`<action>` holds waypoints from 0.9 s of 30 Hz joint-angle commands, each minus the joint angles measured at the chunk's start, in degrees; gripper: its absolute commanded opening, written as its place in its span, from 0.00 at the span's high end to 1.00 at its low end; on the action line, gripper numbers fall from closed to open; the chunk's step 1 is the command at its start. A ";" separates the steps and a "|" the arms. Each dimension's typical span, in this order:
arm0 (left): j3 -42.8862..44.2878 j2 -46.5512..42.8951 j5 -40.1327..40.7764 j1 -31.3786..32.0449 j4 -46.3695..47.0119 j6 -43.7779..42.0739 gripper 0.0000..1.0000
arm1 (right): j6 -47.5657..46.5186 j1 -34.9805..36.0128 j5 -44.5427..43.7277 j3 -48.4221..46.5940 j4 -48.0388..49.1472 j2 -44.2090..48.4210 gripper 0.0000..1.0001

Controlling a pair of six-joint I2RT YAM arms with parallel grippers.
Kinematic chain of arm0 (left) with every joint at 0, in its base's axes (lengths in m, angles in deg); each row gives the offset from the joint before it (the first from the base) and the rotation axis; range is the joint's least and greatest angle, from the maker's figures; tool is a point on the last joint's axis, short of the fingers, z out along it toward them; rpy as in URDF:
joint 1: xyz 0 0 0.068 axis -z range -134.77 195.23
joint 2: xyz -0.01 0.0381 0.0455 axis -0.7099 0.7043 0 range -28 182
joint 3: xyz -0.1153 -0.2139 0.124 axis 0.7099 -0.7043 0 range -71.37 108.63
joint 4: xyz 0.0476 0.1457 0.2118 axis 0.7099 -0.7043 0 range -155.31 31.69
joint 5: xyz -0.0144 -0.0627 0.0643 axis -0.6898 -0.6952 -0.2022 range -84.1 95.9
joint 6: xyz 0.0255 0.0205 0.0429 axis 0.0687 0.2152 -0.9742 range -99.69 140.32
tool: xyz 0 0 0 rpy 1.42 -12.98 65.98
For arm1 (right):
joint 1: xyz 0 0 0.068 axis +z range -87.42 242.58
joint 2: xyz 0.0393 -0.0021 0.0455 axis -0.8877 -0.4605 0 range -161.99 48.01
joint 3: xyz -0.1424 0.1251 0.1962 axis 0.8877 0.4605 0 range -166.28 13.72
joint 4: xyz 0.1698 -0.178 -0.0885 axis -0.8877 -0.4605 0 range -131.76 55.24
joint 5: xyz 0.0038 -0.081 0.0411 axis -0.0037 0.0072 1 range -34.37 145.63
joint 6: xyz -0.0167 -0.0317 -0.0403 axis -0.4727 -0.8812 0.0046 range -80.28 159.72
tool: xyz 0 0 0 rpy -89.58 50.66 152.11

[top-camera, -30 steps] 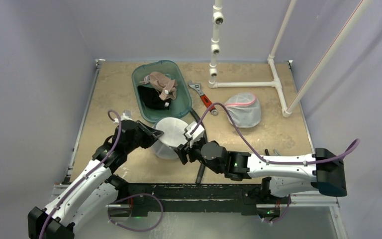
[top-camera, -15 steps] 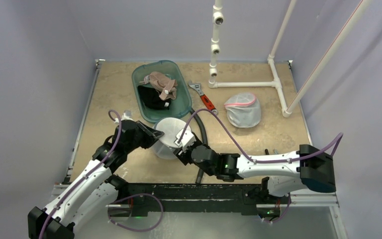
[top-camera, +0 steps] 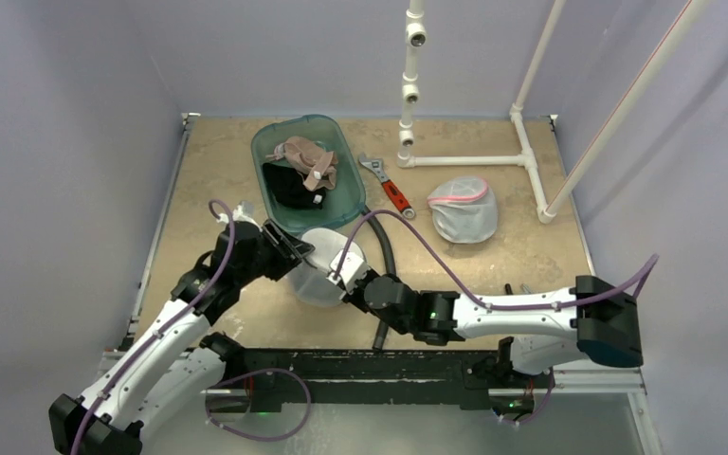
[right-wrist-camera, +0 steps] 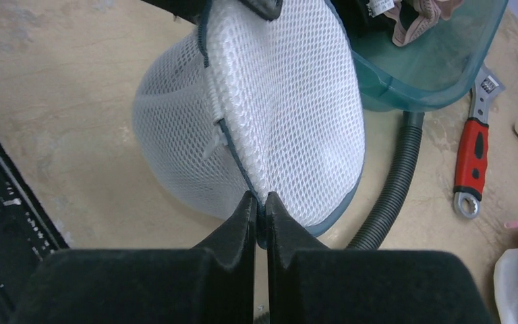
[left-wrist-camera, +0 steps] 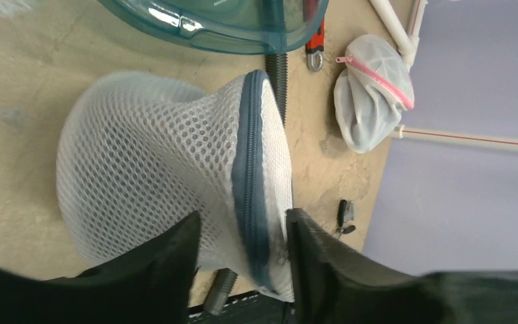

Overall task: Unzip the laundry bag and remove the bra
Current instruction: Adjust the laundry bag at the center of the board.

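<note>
Left hand (left-wrist-camera: 243, 219): released, astride the zipper (left-wrist-camera: 248, 169) of the laundry bag (top-camera: 315, 275), 9 o'clock side.
Right hand (right-wrist-camera: 261, 199): I see it clenched on the bag's seam, 4 o'clock side.

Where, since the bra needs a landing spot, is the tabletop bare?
The left strip of the table, between the teal bin and the table edge; also the near-right patch in front of the pink-zipped bag, right of the hose. Crowded: the middle, around the white mesh bag, wrench and bin.
</note>
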 commanded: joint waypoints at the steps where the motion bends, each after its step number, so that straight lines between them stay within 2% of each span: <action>1: 7.67 -0.49 3.98 0.05 -7.64 -10.79 0.47 | 1.68 0.20 3.08 -1.86 -4.81 5.13 0.98; 4: 10.81 -1.85 5.07 0.16 -8.93 -17.74 0.41 | 4.43 0.13 4.88 -1.84 -8.70 7.57 1.00; 8: 11.26 -6.74 4.45 0.11 -3.05 -28.21 0.40 | 7.78 -0.42 7.44 -1.83 -13.09 10.95 1.00; 12: 13.73 -7.20 -5.05 0.10 1.13 -43.52 0.38 | 10.67 -1.66 11.14 -1.91 -17.10 15.46 1.00; 15: 16.42 -2.76 -16.98 0.17 -0.28 -53.58 0.38 | 11.91 -2.32 11.59 -1.59 -18.90 18.32 1.00; 18: 17.04 0.76 -26.36 0.14 0.23 -55.90 0.38 | 12.21 -2.52 11.09 -0.83 -19.23 19.78 1.00; 21: 14.21 -0.37 -31.50 0.22 6.92 -52.63 0.38 | 11.94 -2.52 10.49 -0.21 -17.64 19.44 1.00; 24: 11.01 -3.16 -32.33 0.23 11.74 -49.35 0.36 | 9.66 -2.58 6.59 0.64 -13.42 18.24 1.00; 27: 11.34 -3.76 -32.26 0.15 9.08 -51.69 0.35 | 7.93 -2.59 7.17 0.32 -11.55 16.52 1.00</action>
